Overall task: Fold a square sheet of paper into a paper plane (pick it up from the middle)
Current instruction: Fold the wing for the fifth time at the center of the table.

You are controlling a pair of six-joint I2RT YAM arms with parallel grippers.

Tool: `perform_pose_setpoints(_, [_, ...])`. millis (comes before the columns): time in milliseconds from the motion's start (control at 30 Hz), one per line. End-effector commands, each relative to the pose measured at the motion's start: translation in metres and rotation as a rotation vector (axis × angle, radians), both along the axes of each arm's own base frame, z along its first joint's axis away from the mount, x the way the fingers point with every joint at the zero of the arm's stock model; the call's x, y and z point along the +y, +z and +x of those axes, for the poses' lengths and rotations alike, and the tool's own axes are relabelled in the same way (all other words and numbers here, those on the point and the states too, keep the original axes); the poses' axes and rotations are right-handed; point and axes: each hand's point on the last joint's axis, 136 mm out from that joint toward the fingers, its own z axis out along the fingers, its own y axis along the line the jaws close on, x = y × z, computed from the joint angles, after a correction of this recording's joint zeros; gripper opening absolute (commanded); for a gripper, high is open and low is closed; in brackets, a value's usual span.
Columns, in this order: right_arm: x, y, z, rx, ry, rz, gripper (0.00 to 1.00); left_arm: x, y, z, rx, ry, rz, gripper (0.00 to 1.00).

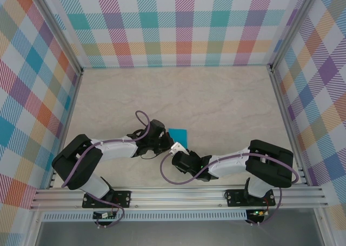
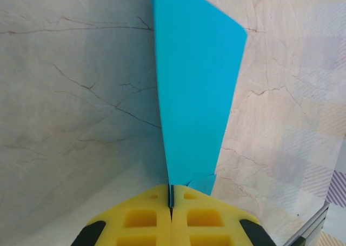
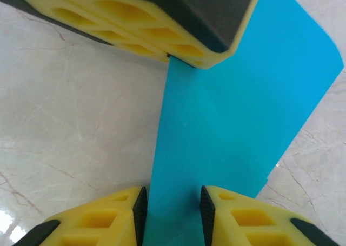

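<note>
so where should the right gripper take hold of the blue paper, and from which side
Probably the creased long edge of the sheet of paper, nearer the robot than where the left gripper pinches it shut. The sheet lies broad face up, so come in over the creased edge, beside the left gripper, one finger on each face. The right gripper straddles that edge, jaws open.

square sheet of paper | teal-blue | folded, creased lengthwise | mid-table

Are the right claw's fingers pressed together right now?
No: in the right wrist view the right claw has its fingers standing apart, with the teal paper running through the gap between them.
</note>
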Motion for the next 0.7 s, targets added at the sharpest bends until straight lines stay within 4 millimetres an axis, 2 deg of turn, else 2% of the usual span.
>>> perform_pose_setpoints(0, [0.000,0.005,0.004,-0.027,-0.032,0.027,0.30,-0.008,0.006,-0.001,-0.005,-0.018,-0.015,0.03])
perform_pose_setpoints(300, [-0.007,0.008,0.002,-0.019,-0.059,0.063,0.11,-0.007,0.009,-0.002,0.000,-0.011,-0.014,0.09])
perform_pose_setpoints(467, [-0.006,0.009,0.000,0.004,-0.062,0.084,0.06,-0.001,0.017,-0.002,-0.010,0.000,0.005,0.24])
perform_pose_setpoints(567, [-0.005,0.009,-0.001,0.033,-0.065,0.110,0.05,0.006,0.025,-0.002,-0.027,0.017,0.023,0.41])
perform_pose_setpoints(667, [-0.004,0.009,-0.004,0.078,-0.060,0.158,0.05,0.019,0.032,-0.002,-0.044,0.050,0.060,0.51])
